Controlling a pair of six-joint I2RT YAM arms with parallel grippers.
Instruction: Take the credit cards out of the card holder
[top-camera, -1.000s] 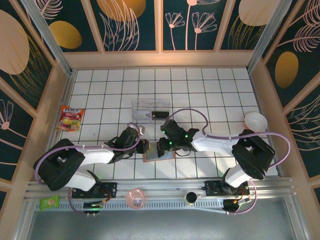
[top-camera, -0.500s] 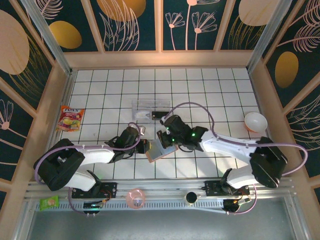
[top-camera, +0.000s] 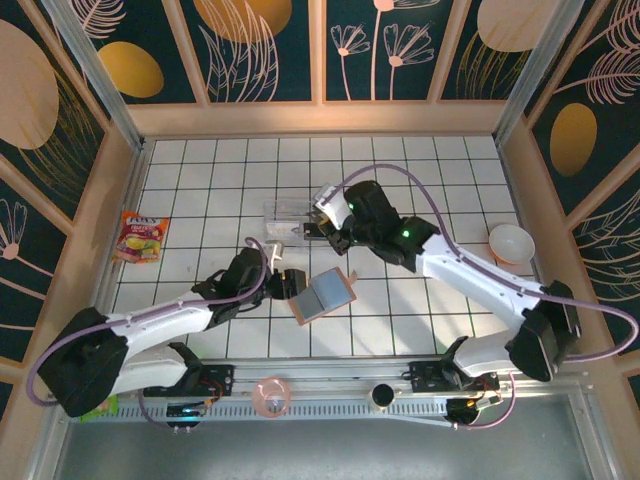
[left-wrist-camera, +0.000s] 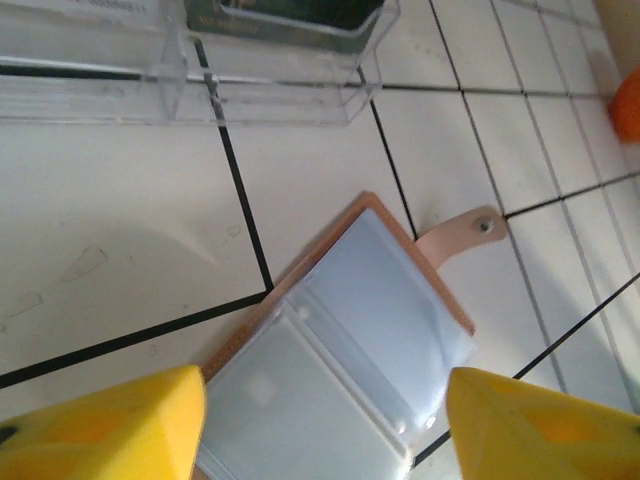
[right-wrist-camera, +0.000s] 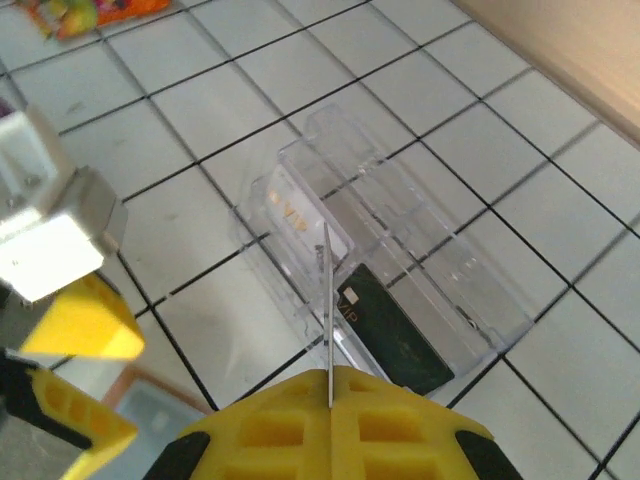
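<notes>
Tan holder (left-wrist-camera: 340, 340) lies open on the tabletop (top-camera: 450, 180) just ahead of the low, released left hand (left-wrist-camera: 325, 425). Right hand (right-wrist-camera: 330, 385), above the tray (right-wrist-camera: 440, 270), pinches a card (right-wrist-camera: 328, 300) edge-on; colour unreadable.

The right gripper (top-camera: 330, 215) has left the wallet (top-camera: 322, 295) at the table's centre and swung toward 12 o'clock. It now hangs over the tray (top-camera: 285, 212) with a thin card (right-wrist-camera: 328, 300) pinched edge-on between its closed fingers. The left gripper (top-camera: 285, 283), clamped on the wallet a second ago, has spread its jaws and let go, and sits at the wallet's 9 o'clock. The freed wallet lies open and flat, grey-blue panel up.
</notes>
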